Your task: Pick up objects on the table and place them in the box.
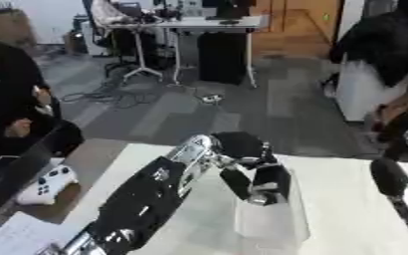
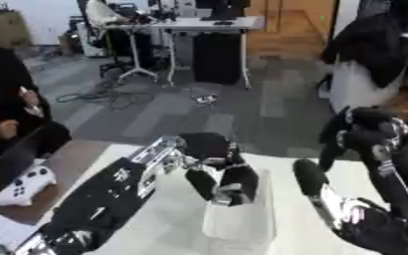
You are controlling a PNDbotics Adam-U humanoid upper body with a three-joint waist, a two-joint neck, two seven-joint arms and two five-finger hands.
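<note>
Left arm (image 1: 142, 199) comes up from the bottom left of the frame, and the left hand (image 1: 258, 179) reaches out nearly level over the middle of the white table (image 1: 347, 174), right above a pale see-through box (image 2: 238, 219). Fingers look curled, but I can't tell if they're holding anything. Right hand (image 2: 364, 132) sits raised at the right edge, can't tell how open. White game controller (image 1: 47, 185) lies far left

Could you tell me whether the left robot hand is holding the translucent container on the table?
No, the left robot hand just has its curled fingers at the top of the translucent container.
</note>
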